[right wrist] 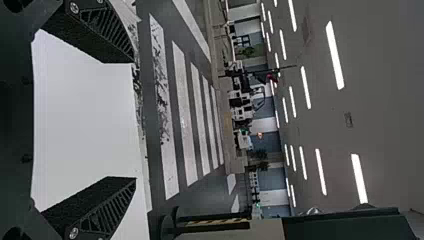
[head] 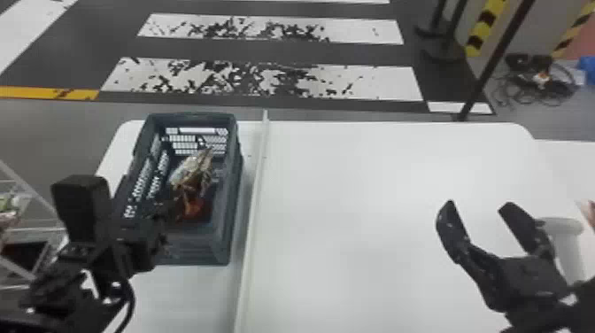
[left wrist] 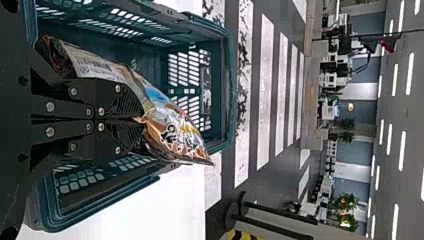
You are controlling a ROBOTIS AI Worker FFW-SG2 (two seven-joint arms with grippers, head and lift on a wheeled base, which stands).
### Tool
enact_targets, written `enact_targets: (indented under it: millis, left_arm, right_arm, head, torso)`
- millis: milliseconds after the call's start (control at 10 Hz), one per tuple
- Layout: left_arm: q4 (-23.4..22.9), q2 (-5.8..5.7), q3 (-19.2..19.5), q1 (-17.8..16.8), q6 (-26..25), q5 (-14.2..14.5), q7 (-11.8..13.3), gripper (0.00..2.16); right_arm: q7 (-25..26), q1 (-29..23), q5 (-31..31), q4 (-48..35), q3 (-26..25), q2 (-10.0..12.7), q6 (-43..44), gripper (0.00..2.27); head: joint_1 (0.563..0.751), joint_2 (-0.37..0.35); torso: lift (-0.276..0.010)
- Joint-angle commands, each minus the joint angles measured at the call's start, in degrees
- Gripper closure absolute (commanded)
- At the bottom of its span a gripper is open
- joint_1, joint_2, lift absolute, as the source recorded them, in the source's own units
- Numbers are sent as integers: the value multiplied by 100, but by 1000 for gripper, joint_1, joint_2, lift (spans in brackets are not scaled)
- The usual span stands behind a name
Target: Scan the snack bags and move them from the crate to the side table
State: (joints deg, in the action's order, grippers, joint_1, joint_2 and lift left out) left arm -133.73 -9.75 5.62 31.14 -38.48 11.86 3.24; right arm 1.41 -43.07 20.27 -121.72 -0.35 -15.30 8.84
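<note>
- Plastic crate (head: 221,241): I have the bag (head: 191,172) in or just above it, left gripper (head: 152,232) pinched tight on it.
- Right gripper (head: 479,206) gapes wide over the table (head: 345,199), holding nothing.

From the lower left comes our jointed black left arm (head: 66,305), the flat black fingers of our left gripper (head: 166,213) drawn together. At the lower right, our black right gripper (head: 479,205) points forward, its two flat fingers spread wide.
</note>
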Motion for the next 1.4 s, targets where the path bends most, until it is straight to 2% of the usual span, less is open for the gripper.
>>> enact_targets:
  millis: [0, 100, 300, 500, 600, 800, 900, 1000, 1100, 1300]
  left_arm:
    - [-206, 9, 0, 146, 196, 0, -104, 2094]
    - [-400, 0, -9, 243, 336, -44, -253, 2094]
    - [-918, 0, 70, 454, 407, -44, -218, 2094]
    - [-1709, 0, 106, 744, 371, -35, -174, 2094]
    - [-2096, 0, 106, 849, 266, 80, -148, 2091]
    - [-2773, 17, 158, 955, -367, 642, -34, 2094]
    - [-2966, 88, 211, 955, -543, 1178, 98, 2094]
    - [-2993, 176, 343, 955, -631, 1855, 300, 2094]
    - [-2993, 255, 378, 911, -771, 2250, 476, 2094]
    - [-2861, 307, -35, 726, -842, 2259, 546, 2094]
  right_arm:
    - [0, 0, 12, 8, 0, 10, 51, 90]
    - [0, 0, 92, 43, 0, 10, 139, 90]
    - [0, 9, 118, 87, -26, 10, 297, 97]
    - [9, 61, 136, 139, -53, 18, 332, 97]
    - [123, 105, 48, 254, -53, 27, 561, 97]
    - [343, 167, -119, 421, -26, 27, 895, 97]
    - [607, 211, -154, 438, -26, 18, 913, 107]
    - [721, 246, -172, 465, -44, 18, 948, 110]
    - [791, 272, -198, 500, -53, 18, 965, 110]
    - [835, 325, -242, 570, -26, 27, 965, 110]
  head:
    - [695, -2]
    - [695, -1]
    - [695, -3]
    - [695, -21]
    - [695, -36]
    - [695, -88]
    - [695, -123]
    - [695, -170]
    - [695, -193]
    - [695, -279]
  torso:
    - [-87]
    - [-87]
    - [-87]
    - [-87]
    - [-87]
    - [-87]
    - [-87]
    - [-87]
    - [-87]
    - [-87]
